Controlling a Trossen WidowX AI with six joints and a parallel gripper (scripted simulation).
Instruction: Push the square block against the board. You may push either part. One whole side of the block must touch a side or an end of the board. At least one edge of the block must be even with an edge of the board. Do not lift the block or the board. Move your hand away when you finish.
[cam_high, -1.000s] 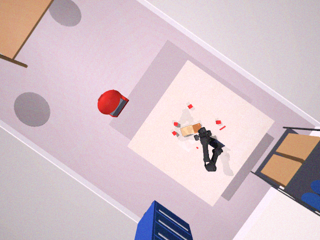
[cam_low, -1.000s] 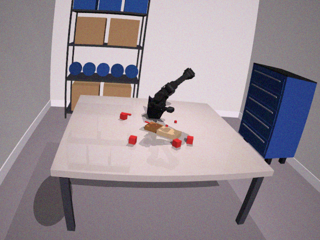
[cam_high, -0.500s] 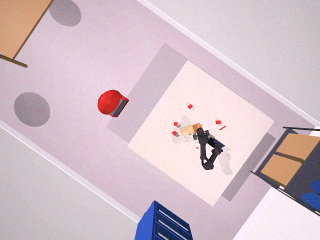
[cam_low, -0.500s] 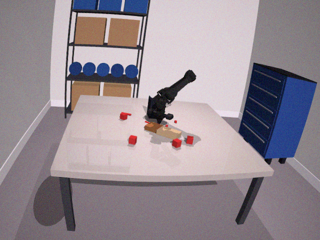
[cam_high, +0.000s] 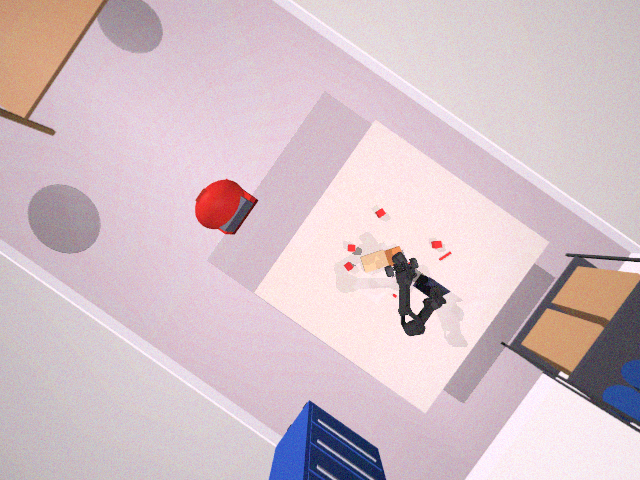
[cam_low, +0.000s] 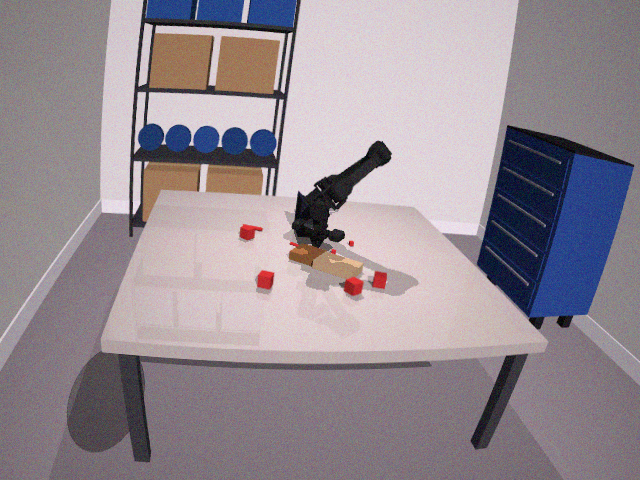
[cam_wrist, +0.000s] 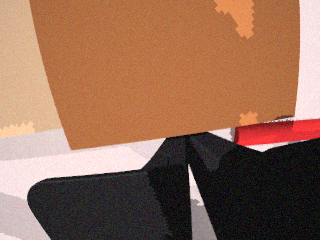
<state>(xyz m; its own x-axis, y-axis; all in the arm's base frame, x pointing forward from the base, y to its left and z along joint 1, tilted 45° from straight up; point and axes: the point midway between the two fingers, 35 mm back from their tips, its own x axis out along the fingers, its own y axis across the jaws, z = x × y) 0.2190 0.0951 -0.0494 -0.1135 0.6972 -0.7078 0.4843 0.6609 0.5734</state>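
Four red cubes, by my count

From here I count four larger red cubes (cam_high: 380, 212) (cam_low: 265, 279), two tiny red cubes (cam_high: 394, 295) (cam_low: 351, 243), two red sticks (cam_high: 445, 255) (cam_low: 293, 244) (cam_wrist: 277, 132), one square block (cam_high: 393, 253) (cam_low: 305, 255) (cam_wrist: 175, 75) and one board (cam_high: 373, 260) (cam_low: 337, 265) (cam_wrist: 20, 65). Over there: five blue discs (cam_high: 622, 400) (cam_low: 206, 139), four tan boxes (cam_high: 597, 291) (cam_low: 180, 62), three blue bins (cam_low: 219, 9).

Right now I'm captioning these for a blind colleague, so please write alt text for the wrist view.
The closed black gripper points at the near edge of a darker brown square block, with a pale wooden board on the image's left and a red bar at right.
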